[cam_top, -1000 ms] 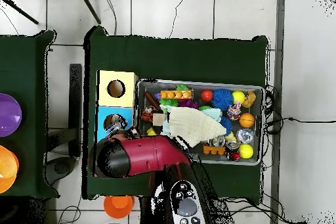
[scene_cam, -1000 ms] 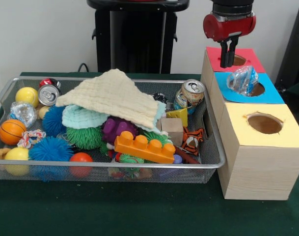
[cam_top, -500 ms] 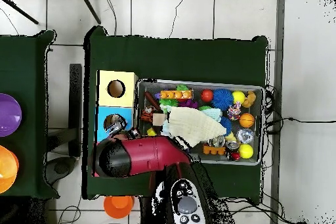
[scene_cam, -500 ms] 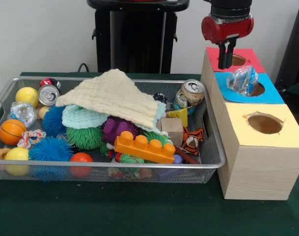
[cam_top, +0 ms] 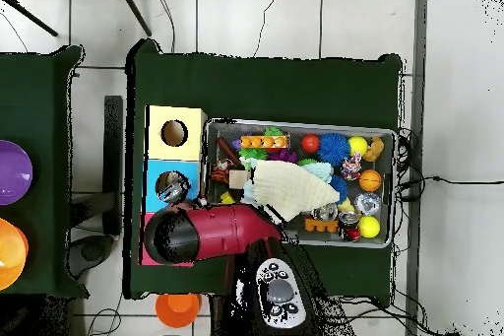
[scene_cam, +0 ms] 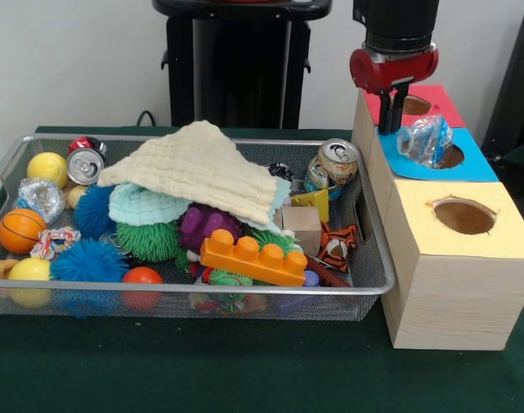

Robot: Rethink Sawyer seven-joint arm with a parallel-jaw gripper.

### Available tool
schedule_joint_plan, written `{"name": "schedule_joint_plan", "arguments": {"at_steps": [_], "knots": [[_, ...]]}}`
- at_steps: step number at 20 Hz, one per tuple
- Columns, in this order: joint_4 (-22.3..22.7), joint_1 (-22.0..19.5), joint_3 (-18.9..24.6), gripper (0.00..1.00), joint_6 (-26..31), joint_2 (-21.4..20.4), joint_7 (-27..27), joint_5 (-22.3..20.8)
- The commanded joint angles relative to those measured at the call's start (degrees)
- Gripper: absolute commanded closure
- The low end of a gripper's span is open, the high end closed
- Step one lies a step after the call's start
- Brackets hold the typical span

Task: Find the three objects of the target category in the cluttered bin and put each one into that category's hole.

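The wire mesh bin [scene_cam: 375,284] [cam_top: 300,126] is full of toys. One crumpled clear bottle [scene_cam: 425,139] [cam_top: 172,187] lies on the blue-surrounded hole, outside the bin. A second clear bottle [scene_cam: 40,198] [cam_top: 367,204] lies at the bin's left end in the front view. I see no third. My gripper [scene_cam: 390,120] hangs shut and empty over the left edge of the red-surrounded hole's box [scene_cam: 416,103], just left of the hole. In the overhead view my arm [cam_top: 202,234] covers the red hole.
A cream cloth [scene_cam: 197,168] drapes over the bin's middle. Drink cans [scene_cam: 332,163] [scene_cam: 84,165], coloured balls [scene_cam: 21,230], spiky balls and an orange brick [scene_cam: 253,256] fill the bin. The yellow-surrounded hole [scene_cam: 464,215] tops the nearest box.
My gripper has moved a little to the left in the front view, off the red hole toward the box's left edge. The bottle on the blue box has not moved.
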Motion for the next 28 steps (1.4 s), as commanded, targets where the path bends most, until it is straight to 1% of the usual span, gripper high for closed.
{"name": "schedule_joint_plan", "arguments": {"at_steps": [1,2,7,8,15,20,23,26,28], "knots": [[0.20,-2.10,2.32,1.00,-4.54,3.25,5.99,-2.69],[0.25,-2.35,2.74,1.00,-5.93,3.41,6.14,-2.75],[0.37,-2.58,2.99,1.00,-8.42,3.30,6.55,-3.09],[0.45,-2.65,3.10,1.00,-9.66,3.21,6.81,-3.27],[0.15,-2.94,4.00,1.00,-13.12,2.14,7.22,-3.43],[0.29,-3.73,5.66,1.00,-16.29,0.55,7.84,-3.00],[0.43,-4.11,6.49,1.00,-17.28,0.05,7.94,-2.75],[1.12,-5.17,8.24,1.00,-18.93,-1.11,8.16,-2.55],[1.30,-5.44,8.75,1.00,-19.04,-1.36,8.04,-2.35]]}}
